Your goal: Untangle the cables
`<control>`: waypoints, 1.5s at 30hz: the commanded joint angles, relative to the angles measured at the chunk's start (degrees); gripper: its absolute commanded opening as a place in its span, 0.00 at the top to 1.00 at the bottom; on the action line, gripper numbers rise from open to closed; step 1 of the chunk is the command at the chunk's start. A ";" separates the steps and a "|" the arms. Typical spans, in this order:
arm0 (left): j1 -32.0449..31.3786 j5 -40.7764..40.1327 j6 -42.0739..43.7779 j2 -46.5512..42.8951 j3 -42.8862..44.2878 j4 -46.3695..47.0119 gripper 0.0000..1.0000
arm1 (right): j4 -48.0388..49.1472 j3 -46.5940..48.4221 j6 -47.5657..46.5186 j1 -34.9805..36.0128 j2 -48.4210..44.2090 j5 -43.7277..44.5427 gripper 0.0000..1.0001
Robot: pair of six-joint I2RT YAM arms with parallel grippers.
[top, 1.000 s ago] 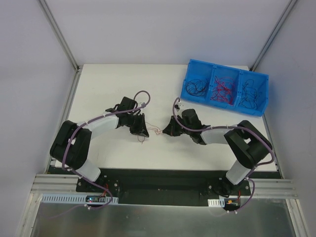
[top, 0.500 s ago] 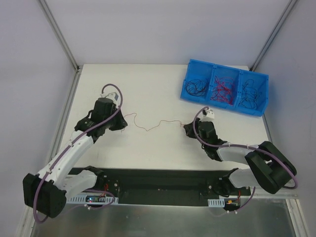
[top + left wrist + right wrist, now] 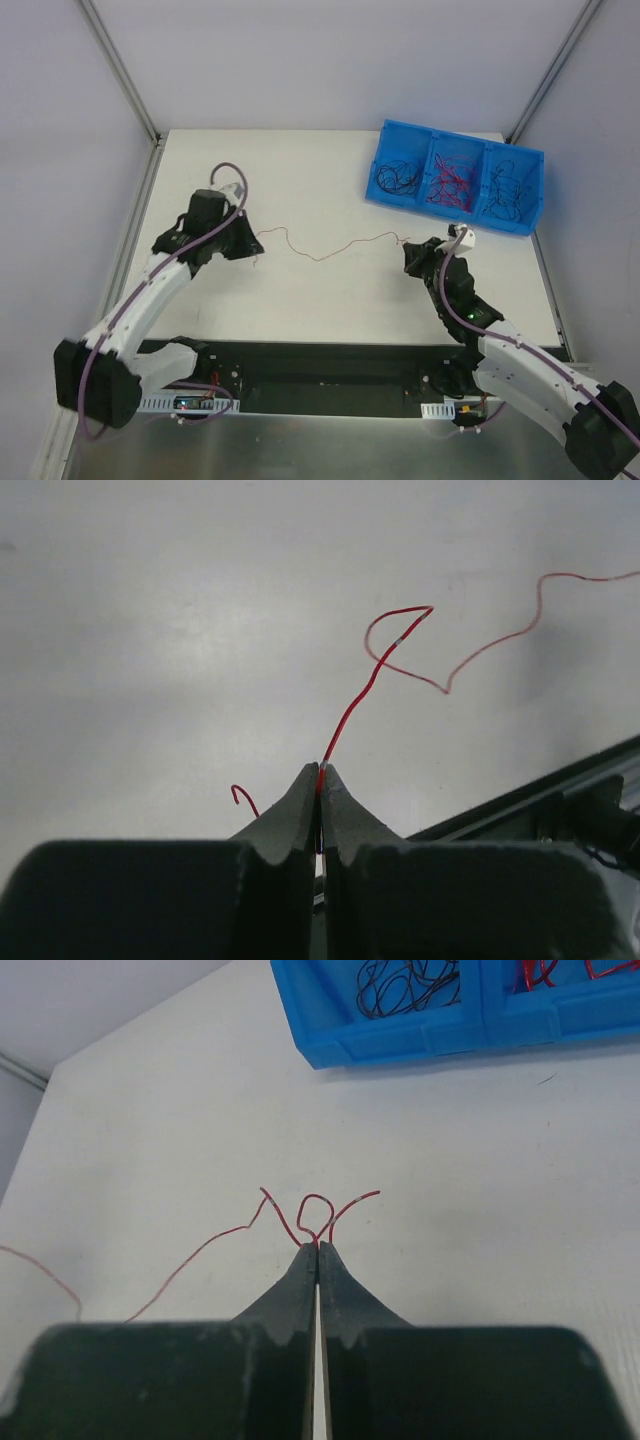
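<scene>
One thin red cable (image 3: 325,257) hangs in a shallow wavy line between my two grippers over the white table. My left gripper (image 3: 256,246) is shut on its left end; in the left wrist view the cable (image 3: 372,673) rises from the closed tips (image 3: 321,770) and a short curl sticks out beside them. My right gripper (image 3: 408,250) is shut on the right end, where the cable (image 3: 316,1197) forms a small loop and two short tails above the tips (image 3: 317,1247). More red and black cables (image 3: 450,182) lie in the bin.
A blue three-compartment bin (image 3: 420,208) stands at the back right, with black cables (image 3: 397,178) in the outer compartments and red ones in the middle. Its front wall (image 3: 420,1040) is just ahead of the right gripper. Metal frame posts rise at the table's back corners.
Both grippers have drawn apart, the left going left and the right going right and back. The red cable, bunched between them a second ago, now spans the table's middle.
</scene>
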 commanded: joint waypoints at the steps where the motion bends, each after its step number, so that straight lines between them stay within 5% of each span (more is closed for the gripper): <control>1: -6.84 23.07 1.38 15.83 7.65 5.85 1.00 | -10.88 5.49 -6.05 -0.13 -3.49 -3.78 1.00; 4: -12.48 22.73 1.04 23.49 12.93 6.20 0.93 | -14.30 8.21 -6.14 -0.13 -6.47 -4.32 0.99; 10: -12.93 22.90 1.64 27.03 17.94 7.08 0.34 | -25.02 19.97 -10.43 -0.13 -9.38 -0.81 1.00; 15: -10.92 24.74 3.67 24.66 20.94 6.82 0.20 | -30.04 31.06 -15.71 -0.48 -7.28 4.02 1.00; 21: -9.15 29.84 6.65 22.73 23.75 5.33 0.16 | -31.45 44.94 -26.51 -1.70 -1.22 11.57 1.00; 26: -8.54 25.19 10.96 21.67 21.56 4.18 0.16 | -28.83 53.30 -32.32 -7.14 5.19 11.08 1.00; 45: -3.00 30.64 10.17 21.23 19.97 4.18 0.17 | -19.25 70.01 -27.68 -35.00 28.92 -3.61 1.00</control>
